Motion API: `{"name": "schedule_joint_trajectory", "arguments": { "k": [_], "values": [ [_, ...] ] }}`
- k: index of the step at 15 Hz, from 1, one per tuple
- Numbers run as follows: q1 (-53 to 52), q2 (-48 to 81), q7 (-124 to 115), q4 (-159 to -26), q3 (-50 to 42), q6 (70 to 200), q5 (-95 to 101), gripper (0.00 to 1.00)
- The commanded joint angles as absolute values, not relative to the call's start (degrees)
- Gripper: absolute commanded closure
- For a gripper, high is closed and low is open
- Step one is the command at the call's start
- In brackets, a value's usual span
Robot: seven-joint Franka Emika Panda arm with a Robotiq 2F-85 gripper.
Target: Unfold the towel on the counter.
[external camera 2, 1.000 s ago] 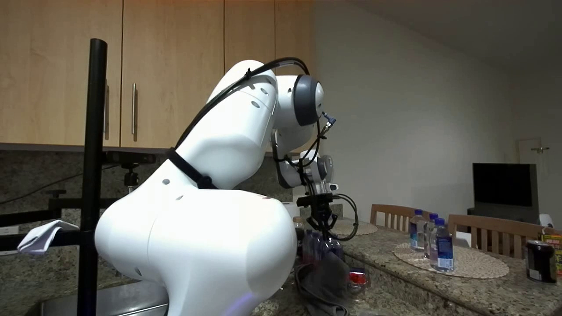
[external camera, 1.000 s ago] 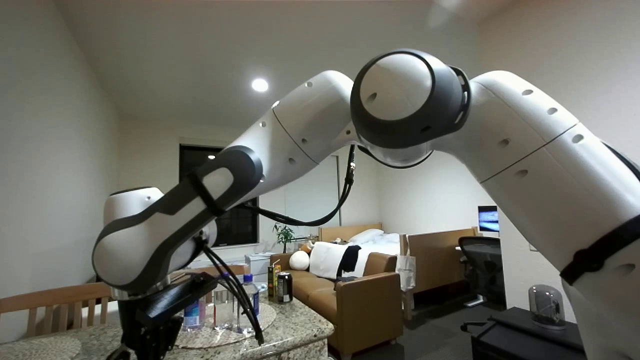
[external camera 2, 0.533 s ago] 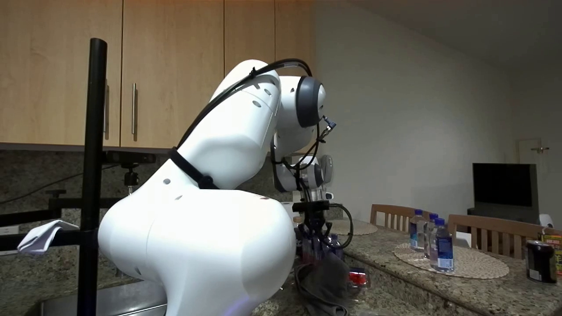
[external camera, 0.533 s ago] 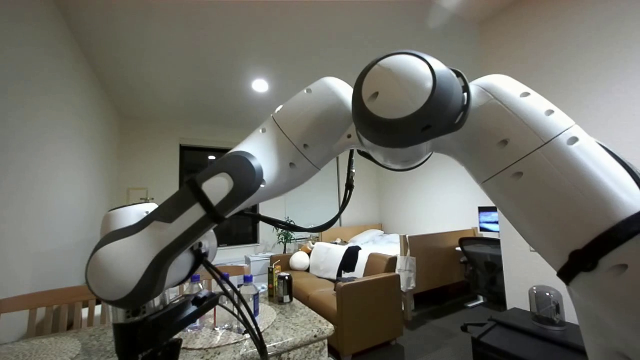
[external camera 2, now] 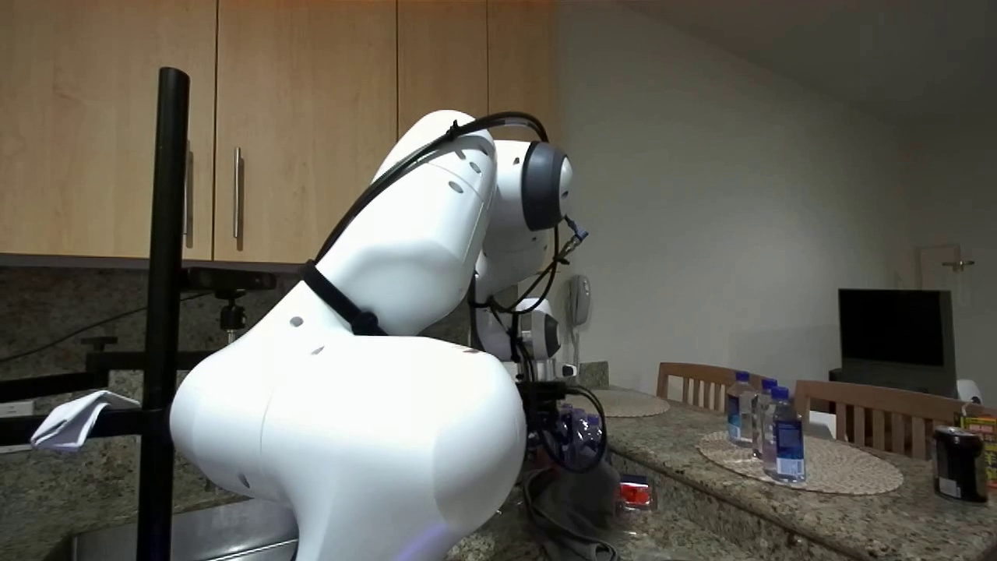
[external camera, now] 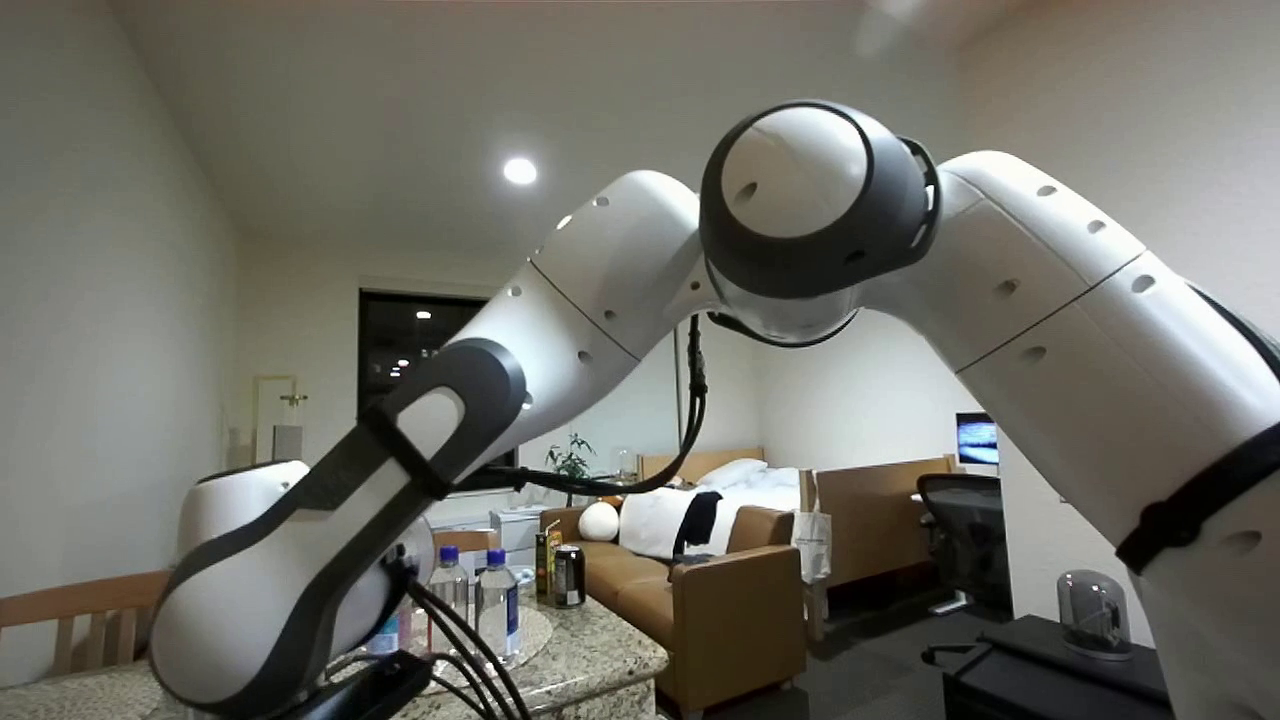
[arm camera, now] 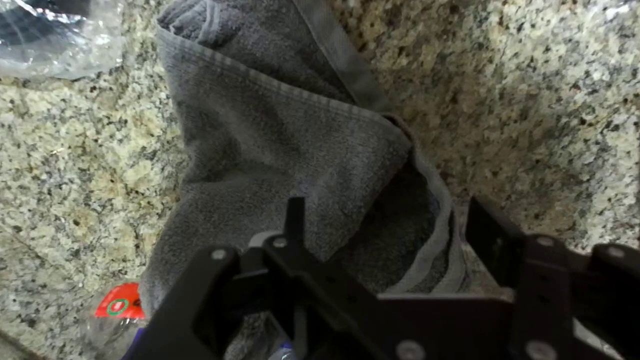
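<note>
I see the black two-fingered claw [arm camera: 385,215] poised over the rumpled grey terry towel [arm camera: 280,145], its jaws wide apart, gripping nothing; the towel lies folded over itself on the speckled beige stone bench [arm camera: 525,110].

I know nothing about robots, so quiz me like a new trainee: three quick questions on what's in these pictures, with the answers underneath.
1. In the wrist view, how is the towel placed at the counter?
A: spread out flat
B: lying folded over on itself
C: hanging in mid-air

2. Look at the gripper in the wrist view. True or false: it is shut tight.

3. In an exterior view, how many bottles can you count on the woven mat?

Key
1. B; one hemmed edge lies across the towel itself.
2. False; its fingers stand well apart.
3. Three.
</note>
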State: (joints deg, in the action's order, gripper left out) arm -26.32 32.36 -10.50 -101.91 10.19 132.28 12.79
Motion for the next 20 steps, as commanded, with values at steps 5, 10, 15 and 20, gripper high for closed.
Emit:
{"name": "schedule_joint_trajectory", "arguments": {
  "k": [5, 10, 15, 20],
  "values": [
    [-37.6, 35.7, -31.3, -106.6, -2.3, 148.3, 30.5, 0.0],
    [-43.0, 39.3, -38.4, -105.1, -8.1, 148.1, 34.2, 0.0],
    [-44.7, 41.6, -38.1, -105.0, -8.3, 147.6, 33.0, 0.33],
    [-44.3, 41.8, -36.3, -105.2, -7.3, 147.3, 31.4, 0.68]
  ]
}}
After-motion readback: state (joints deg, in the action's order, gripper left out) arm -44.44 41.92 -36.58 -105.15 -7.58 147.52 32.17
